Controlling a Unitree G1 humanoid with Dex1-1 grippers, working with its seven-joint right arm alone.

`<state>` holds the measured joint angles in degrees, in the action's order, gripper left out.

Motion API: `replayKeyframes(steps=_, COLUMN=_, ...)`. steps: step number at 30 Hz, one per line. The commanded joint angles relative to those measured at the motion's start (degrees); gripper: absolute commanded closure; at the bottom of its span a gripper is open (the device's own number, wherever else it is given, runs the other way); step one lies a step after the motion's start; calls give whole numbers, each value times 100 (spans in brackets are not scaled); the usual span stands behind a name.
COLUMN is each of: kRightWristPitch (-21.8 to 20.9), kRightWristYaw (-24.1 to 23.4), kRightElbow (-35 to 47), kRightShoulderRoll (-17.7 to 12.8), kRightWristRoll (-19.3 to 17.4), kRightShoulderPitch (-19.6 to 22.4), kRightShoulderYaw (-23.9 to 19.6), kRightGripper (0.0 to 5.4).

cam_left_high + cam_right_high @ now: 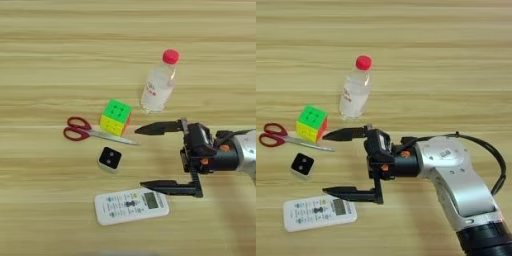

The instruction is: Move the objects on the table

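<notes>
My right gripper (pixel 139 158) hangs open over the table (pixel 50 50), its two black fingers pointing left and spread wide. The upper finger (pixel 157 128) ends just right of the colourful puzzle cube (pixel 115 117). The lower finger (pixel 167 187) lies just above the white remote (pixel 131 205). A clear red-capped bottle (pixel 160 82) stands upright behind the gripper. Red-handled scissors (pixel 85 131) lie left of the cube, their blade reaching under it. The small black square device (pixel 110 159) sits left of the gap between the fingers. Nothing is held.
The silver forearm (pixel 456 175) comes in from the bottom right and covers that part of the wood. The remote (pixel 318 212) lies close to the front edge of the picture.
</notes>
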<state>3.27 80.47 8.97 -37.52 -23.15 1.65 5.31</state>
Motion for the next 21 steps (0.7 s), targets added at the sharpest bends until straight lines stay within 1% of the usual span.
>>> replayKeyframes(steps=1, kRightWristPitch=-179, kRightWristYaw=-123, kRightElbow=10, kRightShoulderRoll=-223, kRightWristRoll=289, kRightShoulderPitch=187, kRightShoulderYaw=35, kRightGripper=3)
replayKeyframes(steps=7, kRightWristPitch=-428, kRightWristYaw=-103, kRightElbow=-108, kRightShoulderRoll=-291, kRightWristRoll=761, kRightShoulderPitch=126, kRightShoulderYaw=244, kRightGripper=3)
replayKeyframes(steps=12, kRightWristPitch=-552, kRightWristYaw=-128, kRightElbow=-45, kRightShoulderRoll=-316, kRightWristRoll=1124, kRightShoulderPitch=145, kRightShoulderYaw=409, kRightGripper=3)
replayKeyframes(steps=14, kRightWristPitch=-632, kRightWristYaw=-114, kRightElbow=-37, kRightShoulderRoll=-300, kRightWristRoll=1196, kRightShoulderPitch=118, kRightShoulderYaw=458, kRightGripper=3)
replayKeyframes(steps=18, kRightWristPitch=-811, kRightWristYaw=-106, kRightElbow=-46, kRightShoulderRoll=-338, kRightWristRoll=1460, kRightShoulderPitch=95, kRightShoulderYaw=603, kRightGripper=3)
replayKeyframes(steps=21, kRightWristPitch=-862, kRightWristYaw=-110, kRightElbow=-68, kRightShoulderRoll=-323, kRightWristRoll=1475, kRightShoulderPitch=96, kRightShoulderYaw=613, kRightGripper=3)
